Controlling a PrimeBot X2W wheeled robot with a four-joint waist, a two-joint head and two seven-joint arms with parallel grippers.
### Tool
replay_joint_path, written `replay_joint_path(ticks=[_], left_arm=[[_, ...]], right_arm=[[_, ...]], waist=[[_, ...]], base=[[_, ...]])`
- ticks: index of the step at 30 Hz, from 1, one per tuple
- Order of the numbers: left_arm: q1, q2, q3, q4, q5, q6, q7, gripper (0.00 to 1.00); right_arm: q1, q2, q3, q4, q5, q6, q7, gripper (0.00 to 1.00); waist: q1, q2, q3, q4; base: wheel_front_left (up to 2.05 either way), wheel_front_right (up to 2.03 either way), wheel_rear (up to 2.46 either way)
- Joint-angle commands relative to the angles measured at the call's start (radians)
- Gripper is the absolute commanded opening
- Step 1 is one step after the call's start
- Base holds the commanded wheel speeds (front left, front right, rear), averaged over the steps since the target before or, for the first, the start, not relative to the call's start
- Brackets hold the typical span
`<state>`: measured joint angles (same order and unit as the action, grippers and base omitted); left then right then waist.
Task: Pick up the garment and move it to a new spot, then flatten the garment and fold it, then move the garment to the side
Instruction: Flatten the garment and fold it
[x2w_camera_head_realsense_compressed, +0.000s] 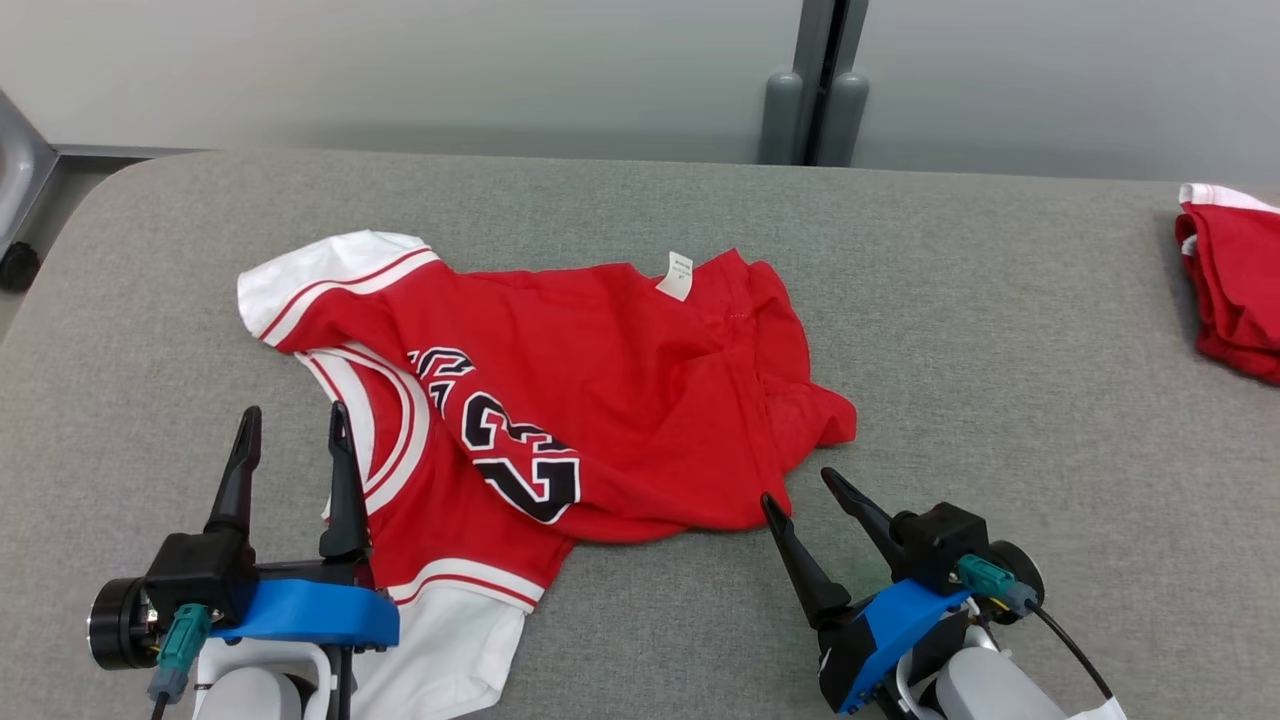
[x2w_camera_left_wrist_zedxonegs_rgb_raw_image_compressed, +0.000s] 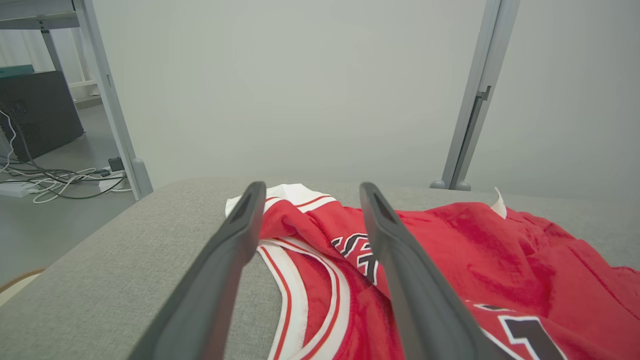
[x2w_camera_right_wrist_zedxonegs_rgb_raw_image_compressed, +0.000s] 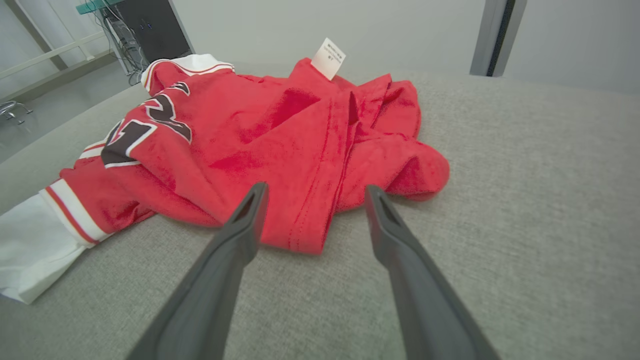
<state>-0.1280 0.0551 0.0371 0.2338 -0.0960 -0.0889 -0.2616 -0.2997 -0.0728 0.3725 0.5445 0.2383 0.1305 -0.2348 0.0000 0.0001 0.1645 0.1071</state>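
The garment (x2w_camera_head_realsense_compressed: 620, 390) is a red jersey with white trim and black numerals, lying crumpled in the middle of the grey table (x2w_camera_head_realsense_compressed: 1000, 350). Its white label sticks up at the far edge. My left gripper (x2w_camera_head_realsense_compressed: 293, 421) stands open at the lower left, its right finger over the jersey's white-trimmed neck opening (x2w_camera_left_wrist_zedxonegs_rgb_raw_image_compressed: 310, 295). My right gripper (x2w_camera_head_realsense_compressed: 797, 484) is open at the lower right, fingertips just short of the jersey's near red hem (x2w_camera_right_wrist_zedxonegs_rgb_raw_image_compressed: 300, 235). In both wrist views the garment (x2w_camera_left_wrist_zedxonegs_rgb_raw_image_compressed: 475, 250) (x2w_camera_right_wrist_zedxonegs_rgb_raw_image_compressed: 280, 130) lies ahead of empty fingers.
A second red and white cloth (x2w_camera_head_realsense_compressed: 1235, 280) lies folded at the table's far right edge. Grey wall panels and a post (x2w_camera_head_realsense_compressed: 820, 90) stand behind the table. Bare padded surface lies right of the jersey. Cables (x2w_camera_left_wrist_zedxonegs_rgb_raw_image_compressed: 55, 177) trail on the floor to the left.
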Motion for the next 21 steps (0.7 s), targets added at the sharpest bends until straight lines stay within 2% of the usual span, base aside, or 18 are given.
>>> replay_joint_path(ticks=[1,11,12,13,18,21], left_arm=[[-0.018,-0.003,-0.005,0.001,0.001,-0.003,-0.004,1.0],[-0.028,-0.005,-0.037,0.008,-0.018,0.006,-0.004,1.0],[-0.028,-0.005,-0.039,0.009,-0.019,0.008,-0.004,1.0],[-0.029,-0.005,-0.043,0.01,-0.021,0.009,-0.004,1.0],[-0.021,-0.005,-0.045,0.014,-0.028,0.016,-0.004,1.0],[-0.008,-0.005,-0.041,0.016,-0.032,0.015,-0.004,1.0]], right_arm=[[-0.024,0.0,0.006,0.026,0.015,0.001,-0.004,1.0],[-0.124,0.015,0.063,0.23,0.096,0.001,-0.023,1.0],[-0.132,0.015,0.071,0.248,0.105,0.001,-0.024,0.38],[-0.141,0.016,0.083,0.266,0.113,0.001,-0.024,0.0],[-0.166,0.017,0.107,0.292,0.159,0.001,-0.031,0.0],[-0.145,0.003,0.101,0.231,0.169,0.001,-0.031,0.0]], waist=[[0.0,-0.0001,0.011,0.014],[0.0,-0.0001,0.033,0.059],[0.0,-0.0001,0.033,0.06],[0.0,-0.0001,0.033,0.062],[0.0,-0.0001,0.025,0.049],[0.0,-0.0001,0.012,0.03]], base=[[0.0,0.0,0.0],[0.0,0.0,0.0],[0.0,0.0,0.0],[0.0,0.0,0.0],[0.0,0.0,0.0],[0.0,0.0,0.0]])
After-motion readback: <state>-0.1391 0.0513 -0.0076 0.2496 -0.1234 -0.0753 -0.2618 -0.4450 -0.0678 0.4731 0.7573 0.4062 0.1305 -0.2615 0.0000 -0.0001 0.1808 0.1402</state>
